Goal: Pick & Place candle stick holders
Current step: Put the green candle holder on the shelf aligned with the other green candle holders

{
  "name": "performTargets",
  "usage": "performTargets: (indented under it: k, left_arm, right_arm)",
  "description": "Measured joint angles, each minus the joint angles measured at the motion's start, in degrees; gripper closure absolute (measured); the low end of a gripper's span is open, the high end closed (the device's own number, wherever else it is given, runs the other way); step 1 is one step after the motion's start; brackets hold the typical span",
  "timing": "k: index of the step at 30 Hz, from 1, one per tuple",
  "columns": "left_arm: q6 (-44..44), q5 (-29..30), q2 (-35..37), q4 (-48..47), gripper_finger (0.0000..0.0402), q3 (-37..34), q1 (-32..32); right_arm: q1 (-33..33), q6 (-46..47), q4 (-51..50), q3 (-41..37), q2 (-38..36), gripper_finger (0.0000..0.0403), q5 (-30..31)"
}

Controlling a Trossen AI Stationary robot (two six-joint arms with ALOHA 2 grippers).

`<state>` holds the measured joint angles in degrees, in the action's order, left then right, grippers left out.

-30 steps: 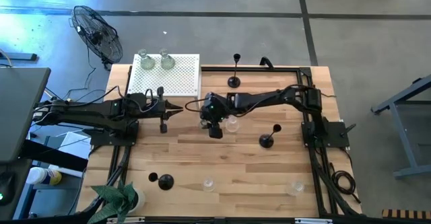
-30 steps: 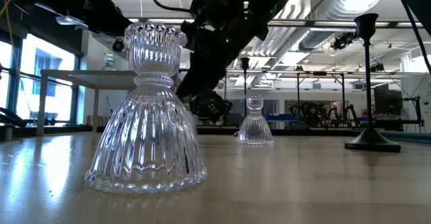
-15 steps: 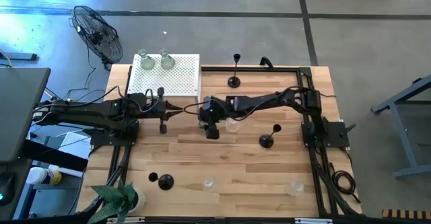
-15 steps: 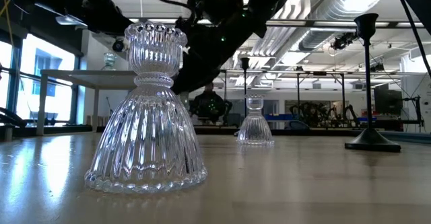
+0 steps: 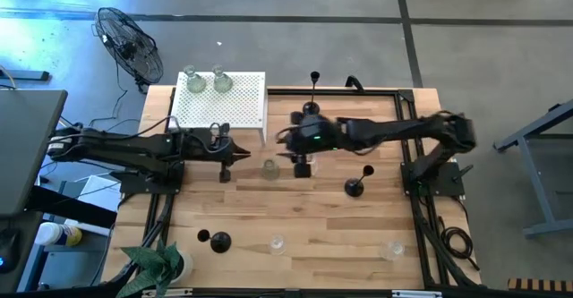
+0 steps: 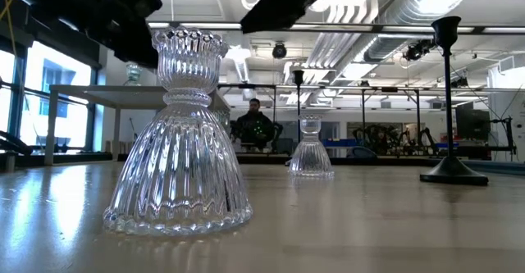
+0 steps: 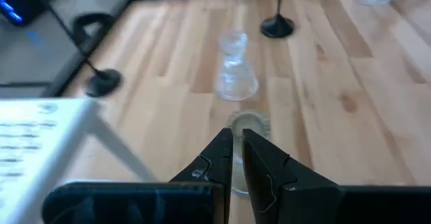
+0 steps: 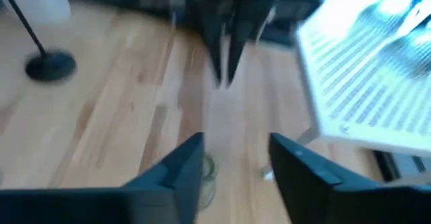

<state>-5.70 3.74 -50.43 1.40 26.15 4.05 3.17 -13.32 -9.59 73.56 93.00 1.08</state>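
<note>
A small clear-glass holder [image 5: 269,168] stands on its base mid-table, between my two grippers. It also shows just past my left fingertips [image 7: 249,123]. My left gripper [image 5: 246,152] [image 7: 236,143] points at it from the table's left, apart from it, fingers shut but for a slit. My right gripper [image 5: 295,159] [image 8: 232,157] is open and empty, raised above the table to the holder's right. A second glass holder [image 7: 237,76] [image 6: 310,150] stands farther right. Three black holders [image 5: 311,108] [image 5: 355,186] [image 5: 219,241] stand on their bases.
The white perforated stand [image 5: 242,110] at the far left carries two glass holders [image 5: 190,81] [image 5: 221,81]. Two more glass holders [image 5: 276,244] [image 5: 394,249] stand near the front edge. A plant [image 5: 161,262] is at the near left corner, and a fan [image 5: 130,47] stands off the table.
My right gripper has risen and drawn back toward the table's right edge. A clear-glass holder now stands uncovered where it was. My left gripper has moved a little toward the right, closer to that holder.
</note>
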Motion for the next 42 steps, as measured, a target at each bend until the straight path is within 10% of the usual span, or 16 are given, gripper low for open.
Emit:
performTargets:
  k: [7,23,35,42]
  left_arm:
    - [5.81,1.10,-10.24,6.06,0.0329,1.00,0.02]
    - [8.97,-3.11,-25.47,6.20,0.0078,8.15,0.04]
    - [8.97,-1.26,-31.72,12.19,0.0071,8.11,0.02]
    - [8.32,-1.24,-31.90,13.21,0.0156,8.11,-0.82]
  right_arm:
    - [1.50,1.62,21.15,-20.41,-12.65,0.0393,-1.40]
    - [1.65,4.07,27.88,-28.79,-20.05,0.0400,-1.49]
    - [1.65,3.87,28.95,-28.79,-20.03,0.0400,-1.48]
    - [1.65,2.78,29.14,-28.79,-20.03,0.0402,-1.48]
